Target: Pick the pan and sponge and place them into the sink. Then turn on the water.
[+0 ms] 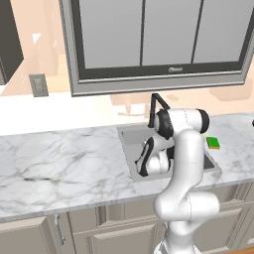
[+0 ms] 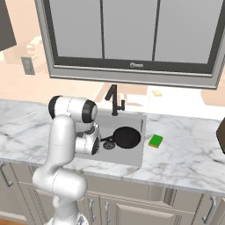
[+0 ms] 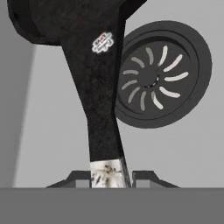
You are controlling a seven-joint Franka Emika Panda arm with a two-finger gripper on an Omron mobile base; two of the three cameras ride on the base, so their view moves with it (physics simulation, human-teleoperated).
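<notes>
Pan: we see the pan (image 2: 127, 137) lying inside the sink (image 2: 139, 151), bowl toward the right half of the basin and handle pointing left toward our arm. It sits low in the basin, so we judge the first placement is as good as done.

Pan handle: in the hand view the pan's handle (image 3: 98, 109) runs from the black bowl down to its silver-grey end, which sits right between our two fingertips. We hold it by the handle's end because the bowl is too wide to grip.

Gripper: our gripper (image 3: 111, 177) is narrow around the handle's silver end, fingers close on both sides. We read it as gripping the handle, or at most just starting to let go; no clear gap shows.

Drain: the round dark drain (image 3: 159, 81) lies on the basin floor just right of the handle in the hand view, partly hidden behind it, which tells us the hand is down inside the sink.

Sponge: the sponge (image 2: 155, 141) rests on the marble counter (image 2: 189, 151) just right of the sink's rim, green side up, not in the basin yet. We judge it is next.

Faucet: the black faucet (image 2: 114, 100) stands at the far edge of the sink; we see no stream falling from it, so the water step is not yet done.

Risk: lifting out carelessly could drag the handle.
</notes>
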